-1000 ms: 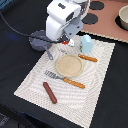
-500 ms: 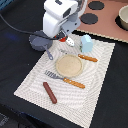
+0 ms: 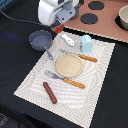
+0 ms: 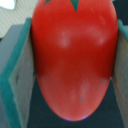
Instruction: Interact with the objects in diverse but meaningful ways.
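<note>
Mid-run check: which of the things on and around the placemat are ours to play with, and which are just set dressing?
In play: tomato, held between the gripper fingers; saucepan; white bottle piece; pale blue cup; sausage.

Lying about: tan plate; orange-handled knife; orange-handled fork; striped placemat; toy stove top.

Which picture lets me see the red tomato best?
The wrist view: the tomato fills the frame, held between the tool's fingers. The exterior view shows only a small red bit beneath the arm.
</note>
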